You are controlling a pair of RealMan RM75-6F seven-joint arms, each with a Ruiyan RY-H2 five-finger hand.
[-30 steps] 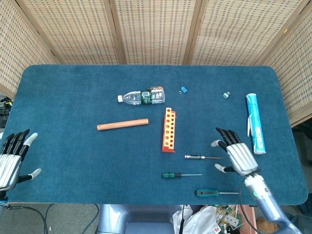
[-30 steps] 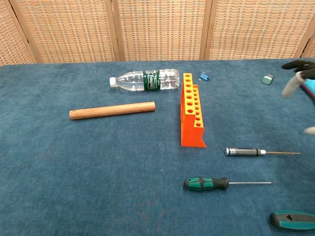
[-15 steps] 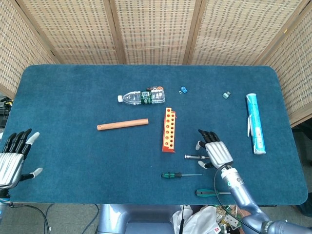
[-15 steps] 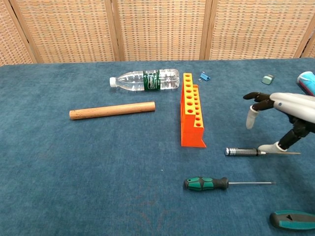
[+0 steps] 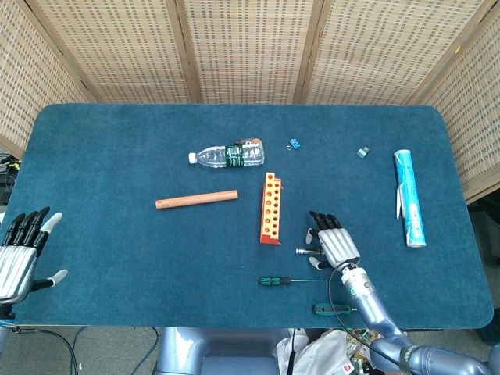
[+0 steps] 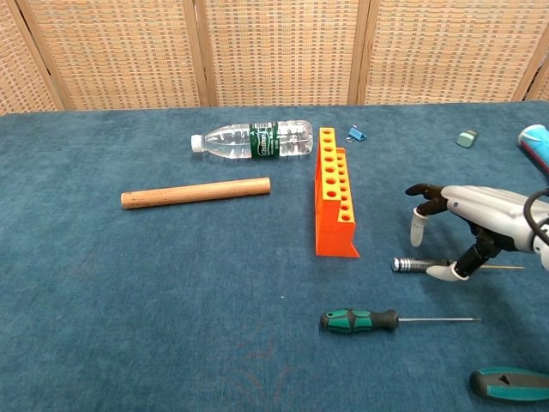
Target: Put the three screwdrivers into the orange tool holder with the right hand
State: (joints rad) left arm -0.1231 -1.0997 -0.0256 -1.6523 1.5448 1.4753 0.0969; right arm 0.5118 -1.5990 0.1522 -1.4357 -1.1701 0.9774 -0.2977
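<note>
The right hand (image 6: 467, 225) has swept in from the surface's right edge and now arches over the black-handled screwdriver (image 6: 420, 265), fingers spread, a lower fingertip just touching the handle; nothing is gripped yet. The orange tool holder (image 5: 269, 208) stands at about ten o'clock from it, empty. The green-handled screwdriver (image 5: 275, 280) and the larger green screwdriver (image 5: 331, 309) lie toward six o'clock. The first pickup looks imminent. The left hand (image 5: 19, 254) rests open, idle.
</note>
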